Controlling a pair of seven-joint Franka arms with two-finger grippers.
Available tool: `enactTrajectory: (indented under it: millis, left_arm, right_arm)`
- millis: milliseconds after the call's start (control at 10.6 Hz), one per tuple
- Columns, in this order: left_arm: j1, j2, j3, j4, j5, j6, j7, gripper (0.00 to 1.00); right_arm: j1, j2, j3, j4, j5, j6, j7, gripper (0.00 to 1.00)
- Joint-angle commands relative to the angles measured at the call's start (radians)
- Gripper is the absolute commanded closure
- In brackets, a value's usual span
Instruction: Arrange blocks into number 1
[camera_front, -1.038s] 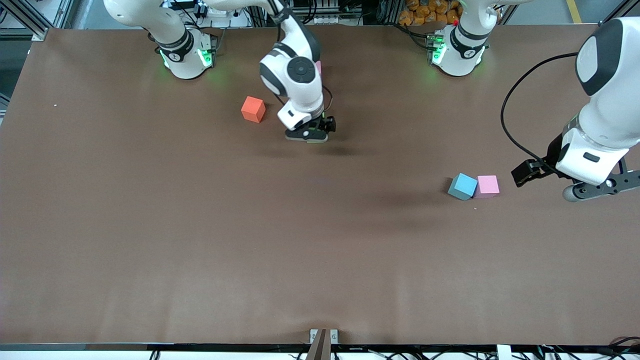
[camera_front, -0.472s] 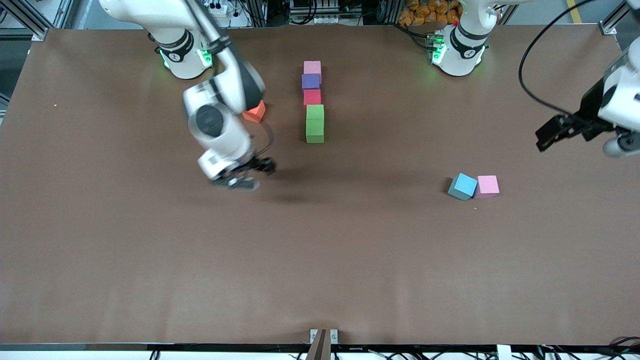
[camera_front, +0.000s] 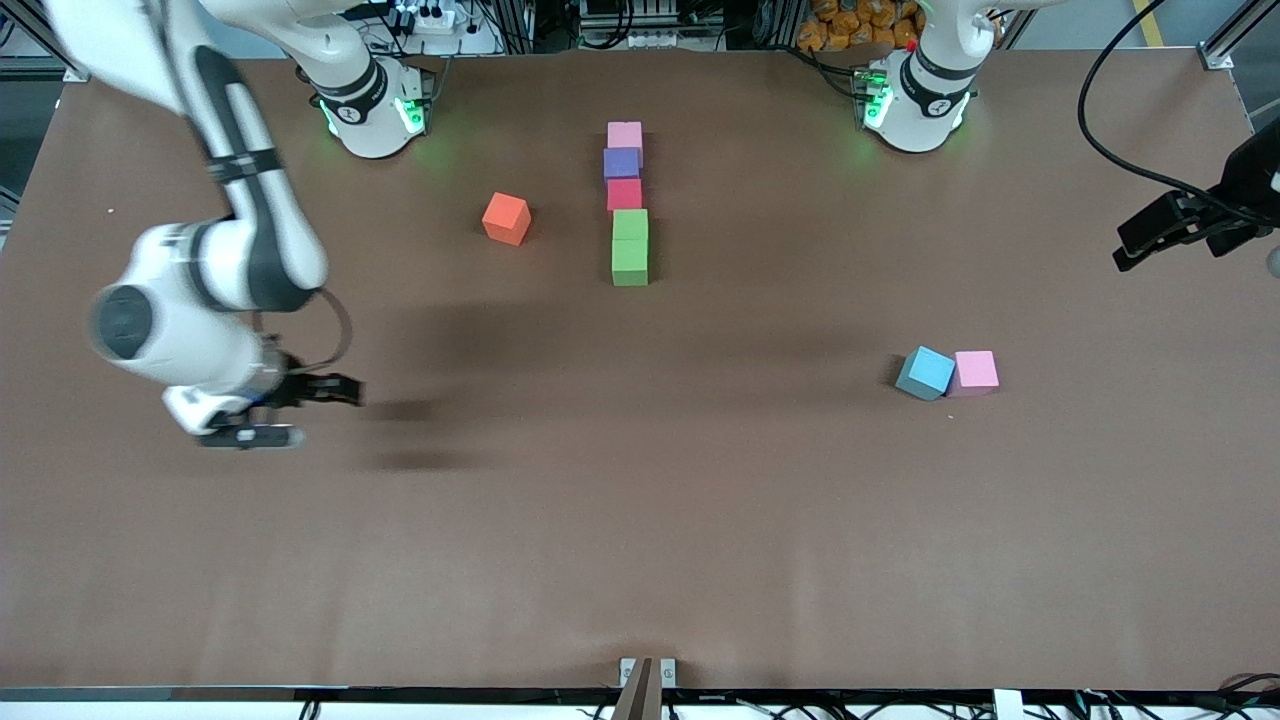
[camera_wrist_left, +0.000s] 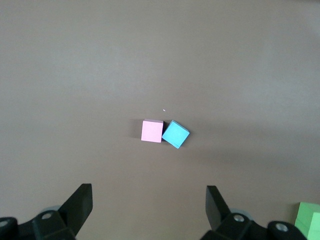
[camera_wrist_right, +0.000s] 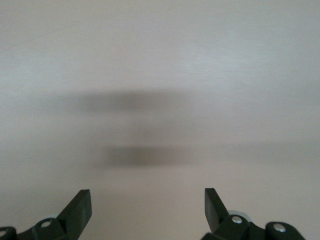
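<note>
We see a line of small matte foam cubes on the brown table (camera_front: 700, 520), midway between the two arm bases. It starts with the pink foam cube (camera_front: 625, 134), farthest from the front camera, then the purple foam cube (camera_front: 621, 163), the red foam cube (camera_front: 624, 194) and the bright green foam cubes (camera_front: 630, 247), nearest to the camera. Each one touches the next.

The orange foam cube (camera_front: 506, 218) stands alone beside this line, toward the right arm's end of the table. The light blue foam cube (camera_front: 925, 372) and a second pink foam cube (camera_front: 975, 371) touch each other, well apart from the line, nearer to the camera and toward the left arm's end.

The right gripper (camera_wrist_right: 147, 210) hangs over bare table at the right arm's end, its fingers spread wide and holding nothing. The left gripper (camera_wrist_left: 149, 207) is high over the left arm's end of the table, also spread wide and empty; its wrist view looks down on the light blue and pink pair.
</note>
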Motion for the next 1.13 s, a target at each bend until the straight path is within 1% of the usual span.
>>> enactTrajectory:
  millis: [0,94,283,566,660,755,849,943,1038]
  left_arm:
    - [-0.070,-0.014,0.057,0.010,-0.018,-0.026,0.041,0.00]
    - [-0.093,-0.011,0.070,0.010,-0.018,-0.026,0.039,0.00]
    - [-0.111,-0.006,0.073,0.010,-0.018,-0.026,0.039,0.00]
    - [-0.124,-0.008,0.071,0.010,-0.015,-0.038,0.038,0.00]
    - [-0.124,-0.008,0.073,0.010,-0.015,-0.038,0.038,0.00]
    - [-0.124,-0.009,0.076,0.010,-0.016,-0.038,0.039,0.00]
    - [-0.124,-0.010,0.080,0.010,-0.016,-0.038,0.039,0.00]
    - [-0.124,-0.010,0.080,0.010,-0.016,-0.038,0.039,0.00]
    - [-0.124,-0.010,0.080,0.010,-0.016,-0.038,0.039,0.00]
  right_arm:
    - [-0.059,-0.064,0.012,-0.010,-0.055,-0.038,-0.032,0.00]
    - [-0.061,-0.082,0.006,-0.016,-0.111,-0.041,-0.032,0.00]
    - [-0.073,-0.151,0.006,-0.076,-0.174,-0.036,-0.034,0.00]
    - [-0.067,-0.294,0.009,-0.206,-0.213,-0.033,-0.036,0.00]
    - [-0.064,-0.327,0.012,-0.210,-0.213,-0.057,-0.036,0.00]
    - [-0.061,-0.351,0.023,-0.179,-0.213,-0.102,-0.036,0.00]
    - [-0.057,-0.364,0.038,-0.127,-0.213,-0.163,-0.034,0.00]
    - [-0.058,-0.375,0.060,-0.065,-0.211,-0.230,-0.034,0.00]
    - [-0.070,-0.377,0.092,0.030,-0.204,-0.327,-0.036,0.00]
